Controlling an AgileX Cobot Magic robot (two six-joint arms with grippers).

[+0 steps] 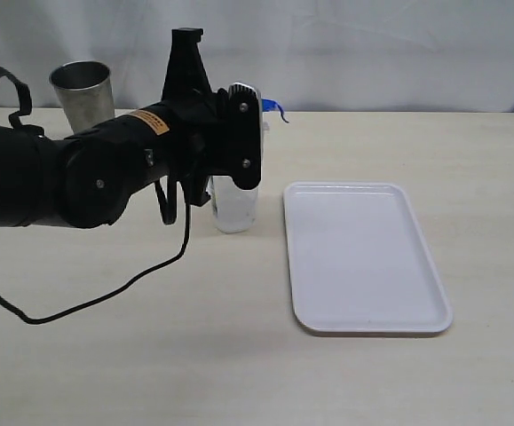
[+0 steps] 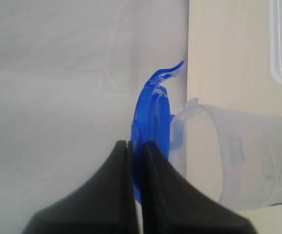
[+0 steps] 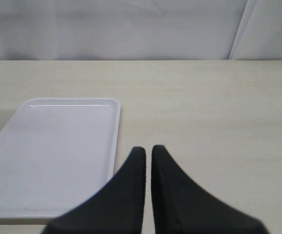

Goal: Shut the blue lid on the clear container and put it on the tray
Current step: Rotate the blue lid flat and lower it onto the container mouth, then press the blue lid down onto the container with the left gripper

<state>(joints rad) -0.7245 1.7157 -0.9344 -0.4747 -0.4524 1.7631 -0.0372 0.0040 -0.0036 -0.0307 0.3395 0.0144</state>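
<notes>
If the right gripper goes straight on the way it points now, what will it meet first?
Probably nothing soon: the shut right gripper points over bare beige table top toward the white curtain. The flat white plastic tray lies beside that line, not in it. The gripper's height is unclear.

The clear container (image 1: pixel 235 209) stands upright near the middle of the table (image 1: pixel 434 142), just beside the far left corner of the tray (image 1: pixel 363 257), a flat white rectangle with rounded corners. The blue lid (image 2: pixel 153 122) is held in the left gripper by the container's mouth, one snap tab flared outward; it is not seated
</notes>
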